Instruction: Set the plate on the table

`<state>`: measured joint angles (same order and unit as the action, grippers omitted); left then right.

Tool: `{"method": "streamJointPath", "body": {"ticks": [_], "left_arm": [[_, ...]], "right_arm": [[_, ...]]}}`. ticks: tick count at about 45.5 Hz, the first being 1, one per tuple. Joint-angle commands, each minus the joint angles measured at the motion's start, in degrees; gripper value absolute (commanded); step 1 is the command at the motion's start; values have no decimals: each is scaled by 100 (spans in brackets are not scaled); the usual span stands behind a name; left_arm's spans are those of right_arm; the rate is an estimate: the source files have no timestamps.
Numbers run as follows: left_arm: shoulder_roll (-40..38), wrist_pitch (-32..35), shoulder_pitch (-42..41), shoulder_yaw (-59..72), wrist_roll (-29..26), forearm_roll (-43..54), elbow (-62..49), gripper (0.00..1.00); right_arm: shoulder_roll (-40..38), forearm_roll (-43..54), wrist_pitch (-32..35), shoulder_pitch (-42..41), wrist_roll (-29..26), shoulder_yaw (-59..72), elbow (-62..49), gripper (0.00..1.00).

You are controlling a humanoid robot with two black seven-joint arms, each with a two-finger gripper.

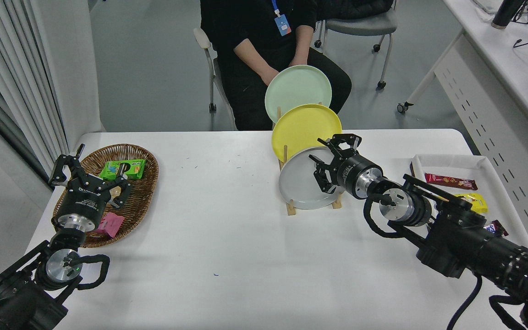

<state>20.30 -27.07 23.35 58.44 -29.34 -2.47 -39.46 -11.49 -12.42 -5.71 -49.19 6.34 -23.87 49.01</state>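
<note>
Approach to plate, right gripper spread, nothing held.

The plate (pixel 301 185) stands on edge in the rack (pixel 290 208) at frame centre-right, front-most; my right gripper (pixel 330 160) brackets its upper-right rim. My left gripper (pixel 83 176) sits parked lower left, far from the plate.
</note>
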Motion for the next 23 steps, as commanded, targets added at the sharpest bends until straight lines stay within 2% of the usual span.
{"method": "streamJointPath", "body": {"ticks": [1, 23], "left_arm": [[0, 0, -6, 0, 7, 1, 0, 98], [0, 0, 2, 0, -2, 1, 0, 98]], "right_arm": [[-134, 3, -475, 85, -1, -126, 469, 43], [-187, 55, -809, 112, 7, -390, 504, 43]]}}
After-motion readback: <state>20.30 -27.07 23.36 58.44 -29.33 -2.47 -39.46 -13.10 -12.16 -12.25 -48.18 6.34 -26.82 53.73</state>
